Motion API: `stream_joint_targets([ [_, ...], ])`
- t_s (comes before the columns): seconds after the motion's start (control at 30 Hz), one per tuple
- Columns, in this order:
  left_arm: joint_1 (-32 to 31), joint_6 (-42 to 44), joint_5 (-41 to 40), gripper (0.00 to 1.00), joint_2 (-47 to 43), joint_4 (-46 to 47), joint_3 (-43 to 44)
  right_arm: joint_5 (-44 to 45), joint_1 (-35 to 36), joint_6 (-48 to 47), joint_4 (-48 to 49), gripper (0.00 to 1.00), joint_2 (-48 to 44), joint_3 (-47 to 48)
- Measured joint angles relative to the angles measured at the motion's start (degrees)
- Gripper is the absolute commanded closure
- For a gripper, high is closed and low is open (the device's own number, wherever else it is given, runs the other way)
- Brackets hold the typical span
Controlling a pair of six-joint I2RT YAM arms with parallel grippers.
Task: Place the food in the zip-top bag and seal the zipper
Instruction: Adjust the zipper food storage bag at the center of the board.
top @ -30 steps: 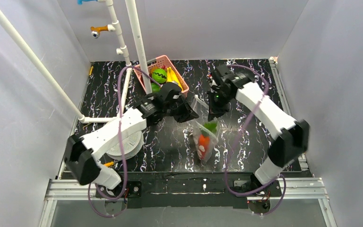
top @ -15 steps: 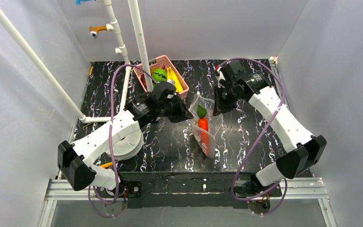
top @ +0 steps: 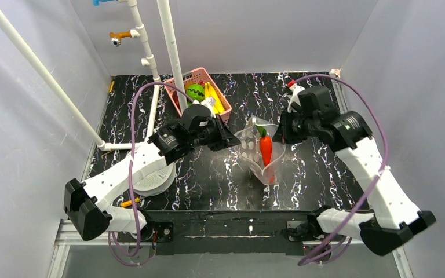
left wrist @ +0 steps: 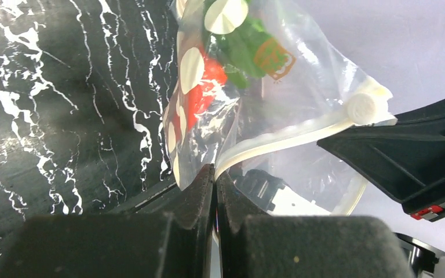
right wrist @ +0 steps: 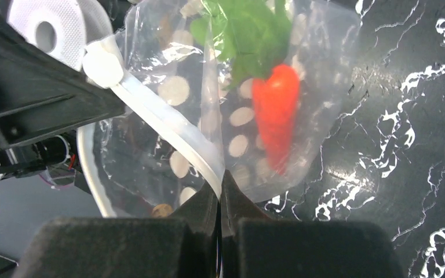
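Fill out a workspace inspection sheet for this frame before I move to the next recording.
Surface: black marbled tabletop, white veining.
Job's things: zip-top bag held up between both arms, carrot inside; zipper looks unsealed; green fruit and banana in pink basket.
Clutter: white roll beneath the left arm.
End effectors: left end effector and right end effector each shut on the bag's mouth edge.
Cables: purple cables loop over both arms, apart from the bag.
Surroundings: grey walls; white pipe frame at back left.
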Motion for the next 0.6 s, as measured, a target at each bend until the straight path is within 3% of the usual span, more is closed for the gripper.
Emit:
stream_joint_targets([
  [0.17,-1.0,0.9,-0.2,1.0,0.0,1.7,-1.3,-0.4,0.1,0.1,5.0,0.99,-4.6,-5.4],
  [0.37,-1.9,2.0,2.7,1.0,6.0,0.8,1.0,0.0,1.2,1.8,8.3,0.99,3.2,-11.0],
  [0.5,-5.7,3.5,2.3,1.0,5.9,1.4,2.5,-0.2,3.3,2.4,8.5,0.99,2.9,-11.7],
  [0.6,-6.9,4.6,1.2,1.0,5.7,1.6,5.2,0.9,3.9,2.4,7.3,0.76,2.1,-8.2],
])
